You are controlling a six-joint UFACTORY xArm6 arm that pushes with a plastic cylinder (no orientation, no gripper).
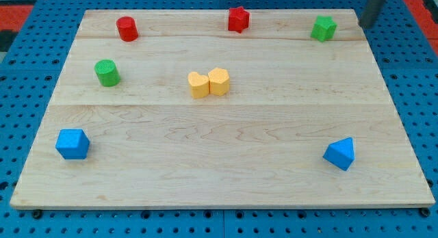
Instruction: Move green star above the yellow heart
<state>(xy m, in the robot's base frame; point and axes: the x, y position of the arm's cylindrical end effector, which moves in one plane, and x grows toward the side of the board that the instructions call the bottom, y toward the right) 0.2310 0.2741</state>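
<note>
The green star [323,28] lies near the view's top right of the wooden board [219,163]. The yellow heart [198,85] sits near the board's middle, touching a yellow hexagon [219,81] on its right. My tip [363,25] is at the board's top right corner, a short way to the right of the green star and apart from it. The rod runs up out of the view's top edge.
A red cylinder [127,29] stands at the top left and a red star [238,19] at the top middle. A green cylinder [107,72] is at the left. A blue cube [72,143] is at the bottom left, a blue triangular block [340,154] at the bottom right.
</note>
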